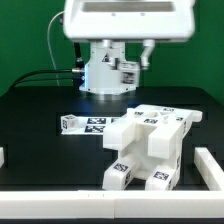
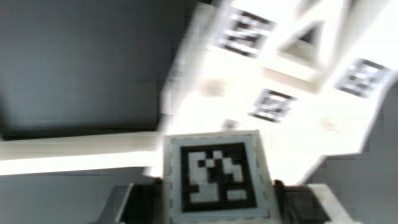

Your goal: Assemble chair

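White tagged chair body [image 1: 150, 145], bar [image 1: 85, 123] lying beside it, another piece [image 2: 214, 172] gripped

The chair [image 1: 150, 140] was white, dotted with black-and-white square tags [image 1: 121, 171]. Under the chair the table [image 1: 40, 120] was black, and behind the chair the backdrop [image 1: 25, 40] was green. The separate chair piece [image 2: 217, 140] was white too.

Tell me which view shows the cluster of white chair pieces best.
The exterior view: the cluster lies whole on the black table, blocks and tags visible. The wrist view gives only a blurred, cropped close-up of white tagged pieces behind one tagged piece close to the camera.
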`<state>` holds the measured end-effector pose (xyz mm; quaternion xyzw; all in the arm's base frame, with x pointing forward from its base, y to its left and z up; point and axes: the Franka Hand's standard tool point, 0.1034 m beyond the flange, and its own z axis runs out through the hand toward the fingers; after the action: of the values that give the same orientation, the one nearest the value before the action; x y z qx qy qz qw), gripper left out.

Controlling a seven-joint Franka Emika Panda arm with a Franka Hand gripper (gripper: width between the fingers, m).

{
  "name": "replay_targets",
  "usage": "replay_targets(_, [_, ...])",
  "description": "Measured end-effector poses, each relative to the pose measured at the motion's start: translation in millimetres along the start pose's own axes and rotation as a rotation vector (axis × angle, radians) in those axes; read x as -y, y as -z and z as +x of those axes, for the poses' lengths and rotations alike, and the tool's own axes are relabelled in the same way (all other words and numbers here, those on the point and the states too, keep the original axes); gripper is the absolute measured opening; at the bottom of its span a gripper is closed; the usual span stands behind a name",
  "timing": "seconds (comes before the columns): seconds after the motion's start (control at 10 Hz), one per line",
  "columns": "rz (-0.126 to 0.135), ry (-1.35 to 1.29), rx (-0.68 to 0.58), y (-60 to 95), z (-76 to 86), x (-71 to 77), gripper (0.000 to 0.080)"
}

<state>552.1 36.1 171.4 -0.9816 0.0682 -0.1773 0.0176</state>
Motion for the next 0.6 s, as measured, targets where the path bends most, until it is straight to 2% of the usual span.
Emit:
replay_targets(0.1, [0.009, -0.04, 0.0, -5.4, 3.4, 17.1, 0.0284])
replay_targets(0.2, [0.01, -0.038, 0.002, -8.7, 2.6, 27.2, 0.0284])
replay_targets(0.3, [0.01, -0.026, 0.002, -8.5, 3.0, 23.5, 0.0284])
replay_targets(0.6, [0.012, -0.028, -0.007, -10.0, 2.3, 26.3, 0.0284])
